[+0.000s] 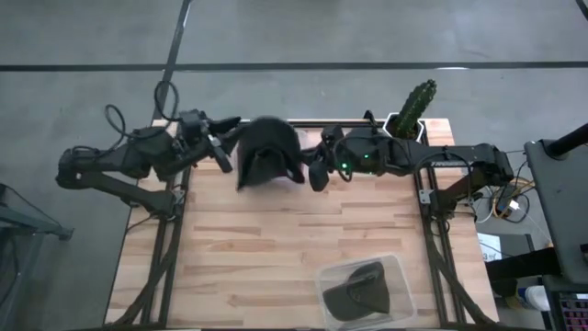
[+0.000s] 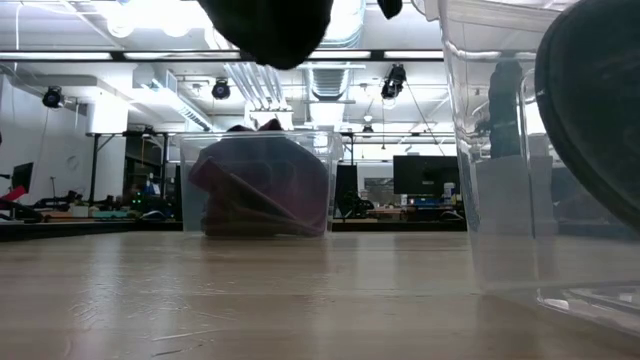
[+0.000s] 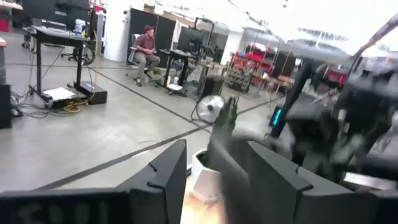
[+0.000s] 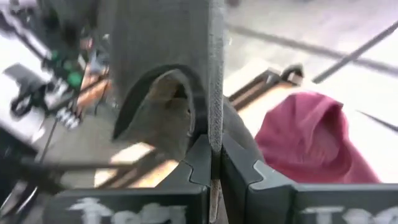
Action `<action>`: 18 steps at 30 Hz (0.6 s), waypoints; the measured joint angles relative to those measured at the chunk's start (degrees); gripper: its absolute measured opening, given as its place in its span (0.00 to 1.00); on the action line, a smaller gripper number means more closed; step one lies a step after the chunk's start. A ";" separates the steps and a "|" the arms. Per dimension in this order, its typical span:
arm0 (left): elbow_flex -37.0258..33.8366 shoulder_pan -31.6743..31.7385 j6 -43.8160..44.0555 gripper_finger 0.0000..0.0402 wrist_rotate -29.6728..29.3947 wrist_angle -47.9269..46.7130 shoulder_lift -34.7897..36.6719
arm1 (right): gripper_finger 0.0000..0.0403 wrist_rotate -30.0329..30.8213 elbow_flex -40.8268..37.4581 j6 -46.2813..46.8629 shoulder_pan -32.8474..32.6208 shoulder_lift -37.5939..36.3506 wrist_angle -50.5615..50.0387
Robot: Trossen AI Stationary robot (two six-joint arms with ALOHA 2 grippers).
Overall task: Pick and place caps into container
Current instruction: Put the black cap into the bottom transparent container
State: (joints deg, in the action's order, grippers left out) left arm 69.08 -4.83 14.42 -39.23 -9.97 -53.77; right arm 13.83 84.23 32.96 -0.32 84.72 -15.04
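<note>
A dark olive-grey cap (image 1: 266, 154) hangs in the air over the table's far middle, and it shows at the top of the low view (image 2: 270, 30). My right gripper (image 1: 317, 170) is shut on it from the right. My left gripper (image 1: 223, 154) is open at the cap's left side. In the left wrist view a blurred grey strip (image 3: 225, 168) stands between its fingers (image 3: 214, 155). Maroon caps (image 2: 260, 190) lie in a clear container (image 2: 200, 150) at the far side. One maroon cap (image 4: 305, 137) shows below the held cap. Another dark cap (image 1: 354, 292) lies in the near clear container (image 1: 400, 276). My right gripper pinches a thin edge of the dark cap (image 4: 215, 124) between its two shut fingers (image 4: 198, 158). The edge runs straight out from between them, and the cap's arched opening (image 4: 158, 102) lies beside it. The cap is lifted clear of the table. My left gripper: I cannot tell whether it touches the cap.
A green cactus in a white pot (image 1: 413, 108) stands at the far right corner, close behind my right arm. The near container (image 2: 520, 150) stands at the near right of the table. Bare wood (image 1: 239, 248) lies in the middle and near left. A person sits far off in the room (image 3: 146, 50).
</note>
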 joint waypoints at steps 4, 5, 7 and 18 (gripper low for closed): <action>0.02 0.06 3.31 0.39 4.26 -1.67 1.57 | 0.02 -7.13 0.00 1.66 0.63 0.05 -5.62; 0.02 0.01 4.25 0.39 4.87 -2.56 1.78 | 0.02 -9.20 -0.01 2.22 0.80 0.05 -7.23; 0.02 0.01 6.86 0.39 7.16 -4.91 2.20 | 0.03 -14.04 -0.01 2.88 1.38 0.10 -10.27; 0.02 0.30 27.80 0.39 22.48 -14.17 -0.21 | 0.03 -37.47 -0.01 0.81 5.09 0.12 -22.76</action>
State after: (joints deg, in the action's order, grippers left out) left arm 69.10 -4.54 42.22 -16.75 -24.14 -53.98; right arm -23.64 84.23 33.77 4.78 84.84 -37.80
